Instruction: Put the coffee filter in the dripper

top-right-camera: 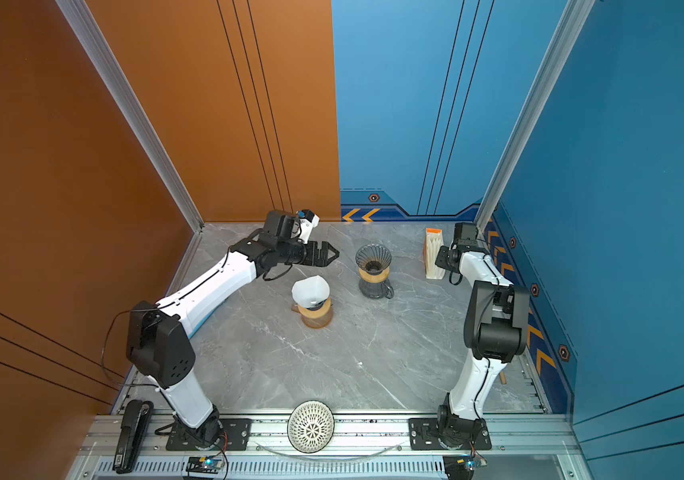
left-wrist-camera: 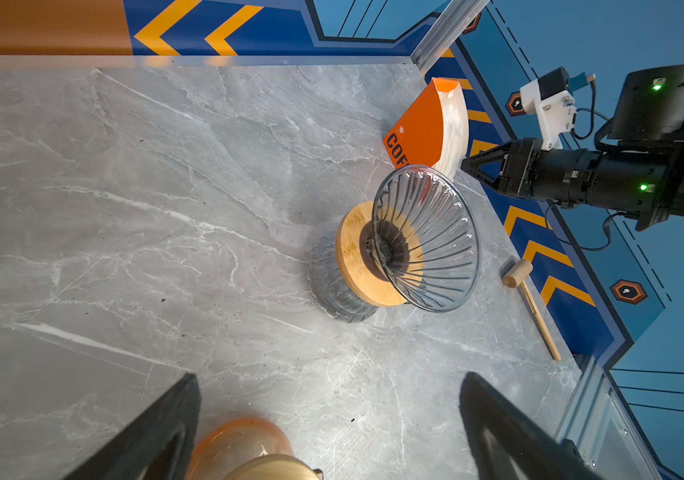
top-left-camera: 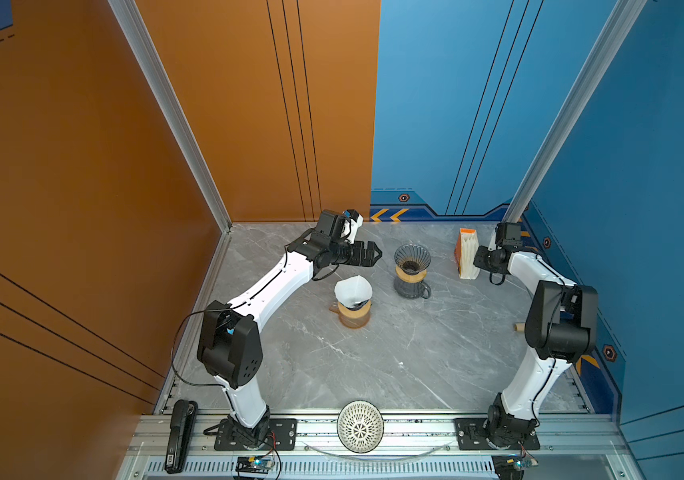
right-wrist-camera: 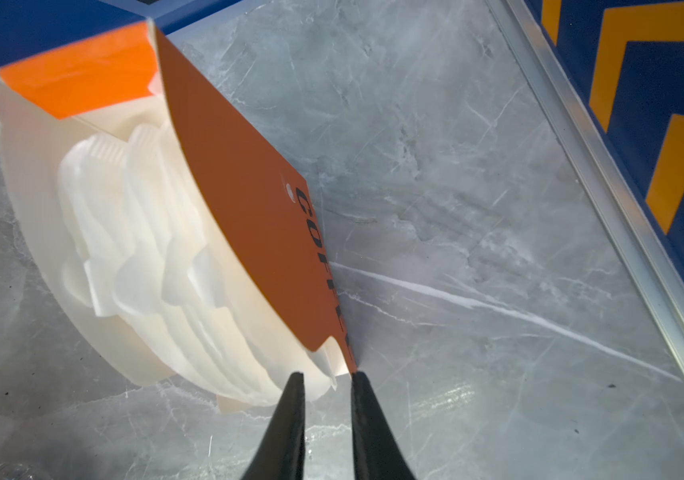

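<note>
Left gripper [top-left-camera: 374, 252] hangs over the counter [top-left-camera: 394, 365] just behind the amber dripper [top-left-camera: 354, 315]. Its fingers [left-wrist-camera: 153, 436] are spread wide and hold nothing. The left wrist view cuts that dripper off at the frame edge, so only a blurred part shows.

Right gripper [right-wrist-camera: 325, 376] is at the filter pack [top-left-camera: 467, 254], which stands upright near the back right corner. In both top views its fingertips show in front of the pack's right edge. In the right wrist view the two fingers stand close together with a narrow gap. Their tips are at the pack's corner, one against the orange card, with loose white filter edges at the gap. Whether they pinch a sheet cannot be told.

A white lattice bowl [top-left-camera: 360, 426] sits at the middle of the front edge, on the metal rail. The smoky glass dripper [top-left-camera: 412, 257] stands empty on a wooden collar over a glass server near the back edge. It is between the pack and the amber dripper and apart from both. One coffee filter [top-left-camera: 352, 289] already sits in the amber dripper, left of centre, with its rim above the cone. A wooden mallet [left-wrist-camera: 516, 274] lies along the right edge; in a top view the right arm hides most of it.
</note>
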You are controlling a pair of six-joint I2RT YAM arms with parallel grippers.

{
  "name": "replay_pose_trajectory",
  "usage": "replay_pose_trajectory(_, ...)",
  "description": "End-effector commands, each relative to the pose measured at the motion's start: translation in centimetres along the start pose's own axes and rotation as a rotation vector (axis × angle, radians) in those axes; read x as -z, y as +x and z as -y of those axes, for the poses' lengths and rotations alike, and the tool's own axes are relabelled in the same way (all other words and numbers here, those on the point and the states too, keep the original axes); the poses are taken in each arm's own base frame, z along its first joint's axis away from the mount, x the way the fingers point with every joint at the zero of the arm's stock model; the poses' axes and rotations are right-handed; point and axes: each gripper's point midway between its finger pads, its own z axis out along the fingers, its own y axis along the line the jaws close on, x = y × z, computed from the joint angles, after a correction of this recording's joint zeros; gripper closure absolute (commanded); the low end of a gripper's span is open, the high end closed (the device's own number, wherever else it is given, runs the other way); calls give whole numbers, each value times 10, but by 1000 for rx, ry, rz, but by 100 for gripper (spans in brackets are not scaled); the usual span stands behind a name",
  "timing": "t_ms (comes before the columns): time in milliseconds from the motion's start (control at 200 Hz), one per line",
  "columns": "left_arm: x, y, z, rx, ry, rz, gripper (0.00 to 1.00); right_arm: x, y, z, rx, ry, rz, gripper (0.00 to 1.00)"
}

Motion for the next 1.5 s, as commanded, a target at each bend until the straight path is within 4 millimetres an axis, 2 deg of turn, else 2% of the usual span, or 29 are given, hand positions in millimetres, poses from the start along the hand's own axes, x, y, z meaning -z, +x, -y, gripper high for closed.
replay_pose_trajectory(0, 8, -11, 6, 12, 34, 38, 2, -4, -10, -4, -11, -24, 14, 81)
replay_pose_trajectory(431, 6, -19, 11, 48, 86, 60, 2, -20, -5, -1, -29, -15, -30, 88)
replay_pose_trajectory(556, 6, -24, 11, 67, 102, 80, 2, -18, -5, -3, -27, -16, -27, 90)
replay_pose_trajectory(806, 0, -21, 9, 88, 117, 64, 2, -17, 0, -1, -19, -1, -43, 97)
replay_pose_trajectory(1081, 0, -22, 8, 89, 120, 66, 2, -10, 3, -6, 8, 8, -52, 89)
replay_pose_trajectory(1392, 0, -21, 6, 95, 120, 62, 2, -5, 7, -16, 19, 6, -74, 91)
replay_pose_trajectory(1497, -1, -21, 6, 97, 122, 59, 2, -2, 9, -15, 26, 25, -72, 88)
